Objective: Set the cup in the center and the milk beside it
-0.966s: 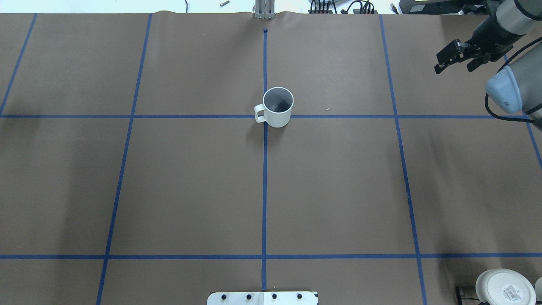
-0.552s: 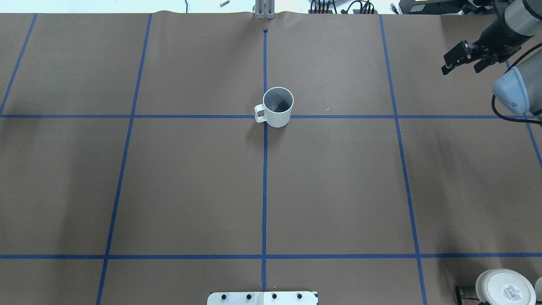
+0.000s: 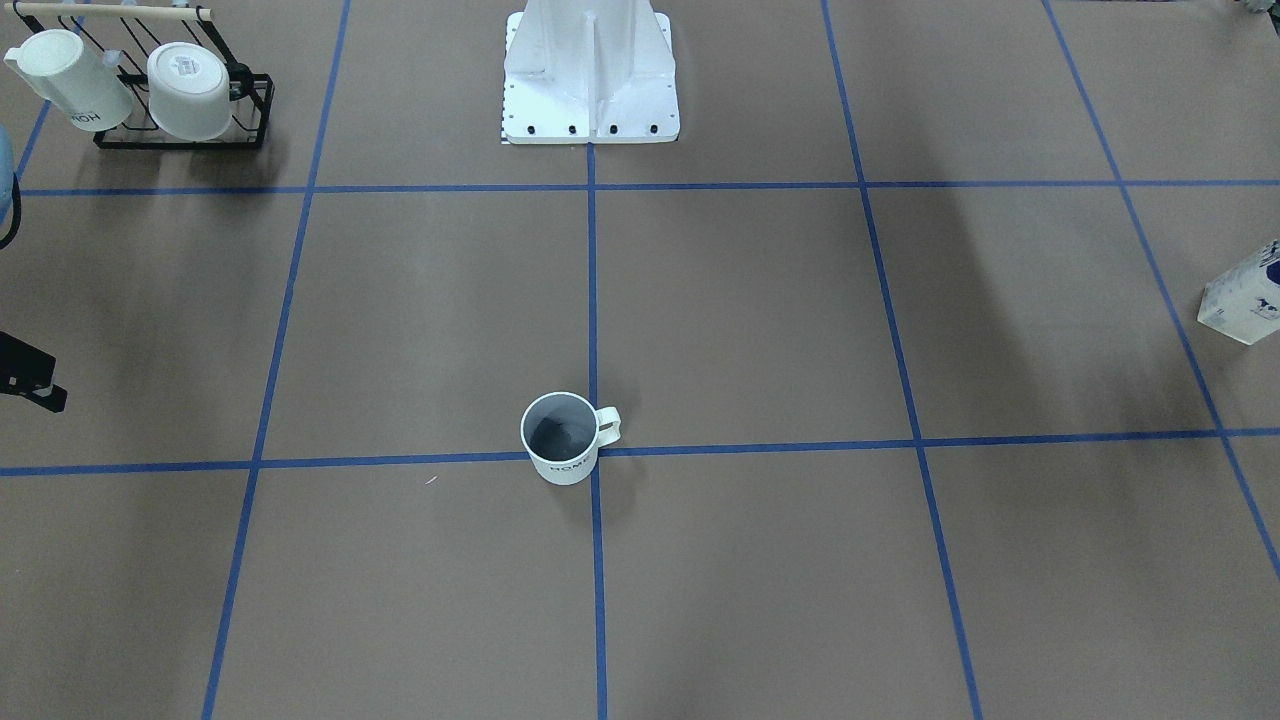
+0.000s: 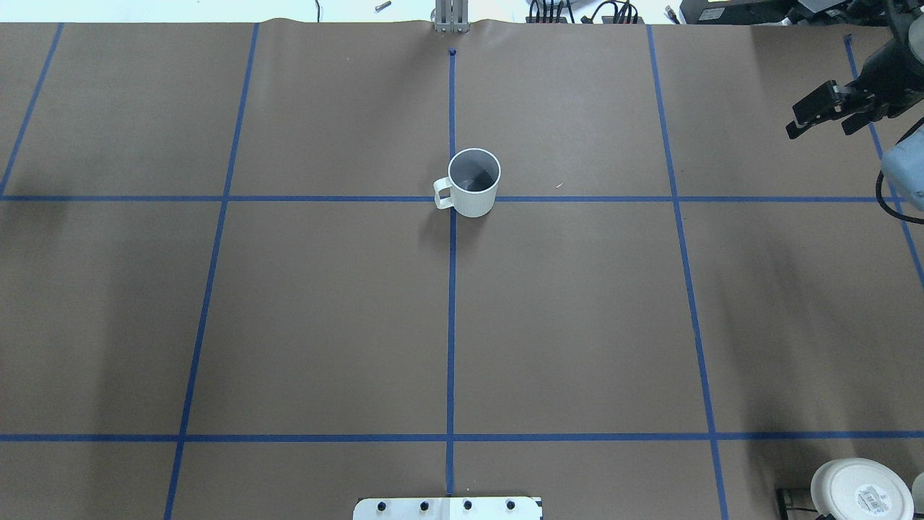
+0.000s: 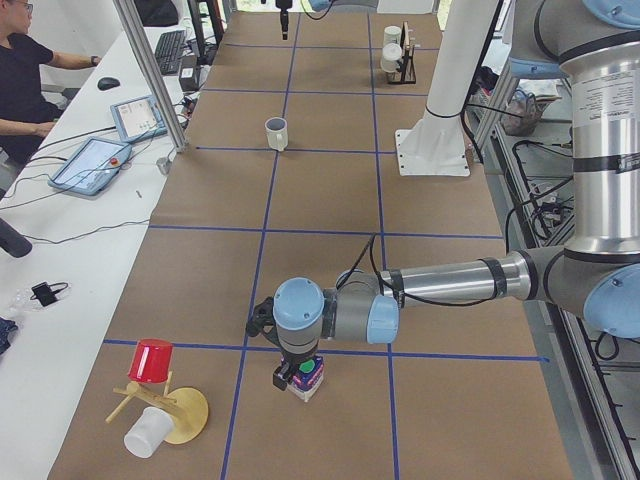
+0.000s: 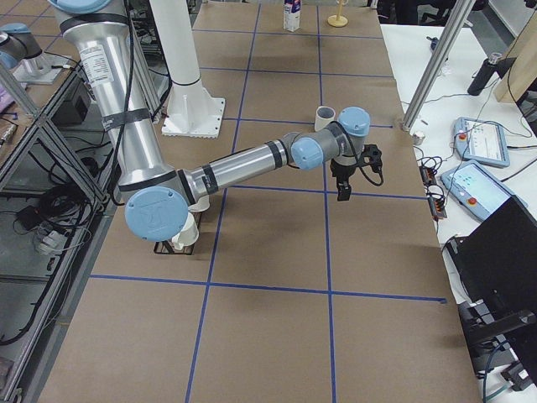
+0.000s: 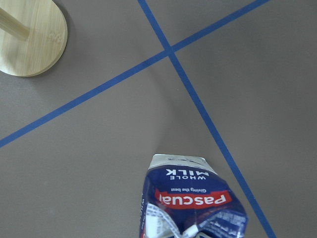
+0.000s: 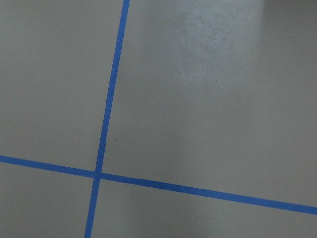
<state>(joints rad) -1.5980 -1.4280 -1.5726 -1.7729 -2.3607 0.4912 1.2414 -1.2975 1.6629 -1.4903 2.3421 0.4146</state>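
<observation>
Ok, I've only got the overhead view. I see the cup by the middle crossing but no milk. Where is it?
Observer: The milk stands upright near the table's end on the robot's left, not far from a wooden stand.
Operator: Is the left arm on it?
Observer: The left gripper is right over it. I can't tell if it has closed.
Operator: And the white disc at bottom right?
Observer: That's a white cup lying on a black rack, next to a mug.
</observation>
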